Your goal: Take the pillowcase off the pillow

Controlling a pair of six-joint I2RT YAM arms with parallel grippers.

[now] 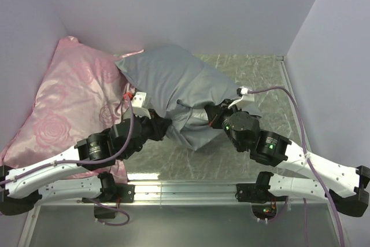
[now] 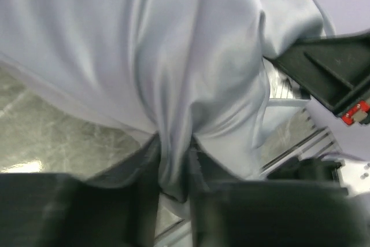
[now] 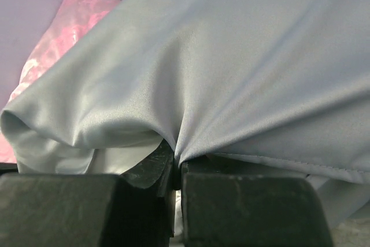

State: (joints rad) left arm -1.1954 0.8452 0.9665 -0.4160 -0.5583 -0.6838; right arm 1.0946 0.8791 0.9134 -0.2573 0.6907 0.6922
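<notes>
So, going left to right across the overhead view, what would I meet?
Pink rose-patterned pillow → left end effector → grey-blue pillowcase → right end effector → marbled table surface.

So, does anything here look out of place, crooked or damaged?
Nothing looks spilled or damaged. The pillowcase is bunched at its near end, where the left gripper and the right gripper each pinch a fold. The pink pillow does not lie flat: it leans tilted against the left wall.
</notes>
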